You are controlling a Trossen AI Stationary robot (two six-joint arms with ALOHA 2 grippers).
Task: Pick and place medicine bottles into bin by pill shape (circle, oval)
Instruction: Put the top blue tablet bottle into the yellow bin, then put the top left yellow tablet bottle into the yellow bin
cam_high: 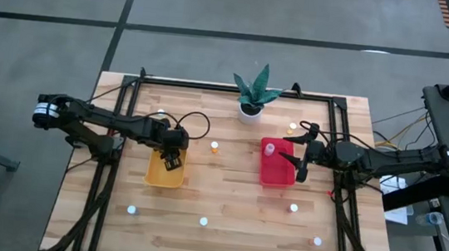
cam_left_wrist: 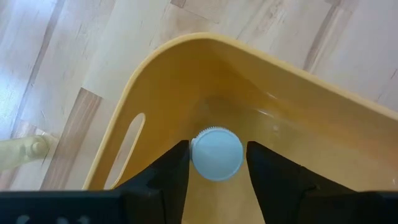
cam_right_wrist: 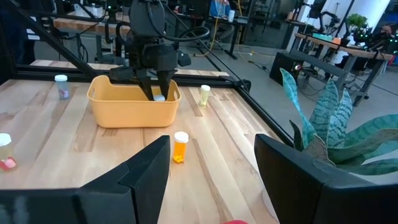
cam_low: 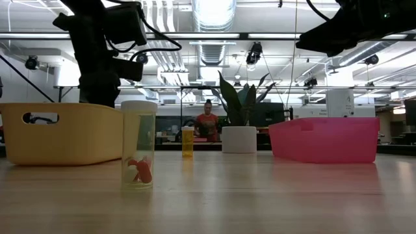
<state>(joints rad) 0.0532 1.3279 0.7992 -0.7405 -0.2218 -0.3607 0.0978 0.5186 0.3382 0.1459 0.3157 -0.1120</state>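
Observation:
My left gripper (cam_high: 172,160) reaches down into the yellow bin (cam_high: 153,172) and is shut on a white-capped medicine bottle (cam_left_wrist: 216,154). My right gripper (cam_high: 303,159) is open and empty over the right side of the red bin (cam_high: 276,174), which holds one bottle (cam_high: 270,149). An orange-tinted bottle (cam_high: 214,147) stands between the bins. Other bottles stand on the table at the near left (cam_high: 131,210), near middle (cam_high: 203,221) and near right (cam_high: 317,242). In the low view a clear bottle with red and white pills (cam_low: 138,144) stands close to the camera. My left gripper pinches the bottle between its two fingers (cam_left_wrist: 176,175), one on each side of the bottle at its white cap (cam_left_wrist: 198,163). The fingers come from above, pointing down. The bottle is upright inside the yellow bin; I cannot tell whether its base touches the bin's floor.
A white plant pot (cam_high: 250,109) with a green plant stands at the far middle. More bottles (cam_high: 294,207) stand at the far right (cam_high: 293,126) and beside the red bin. A black frame (cam_high: 113,155) runs along the table's sides. A person (cam_low: 207,123) stands beyond the table.

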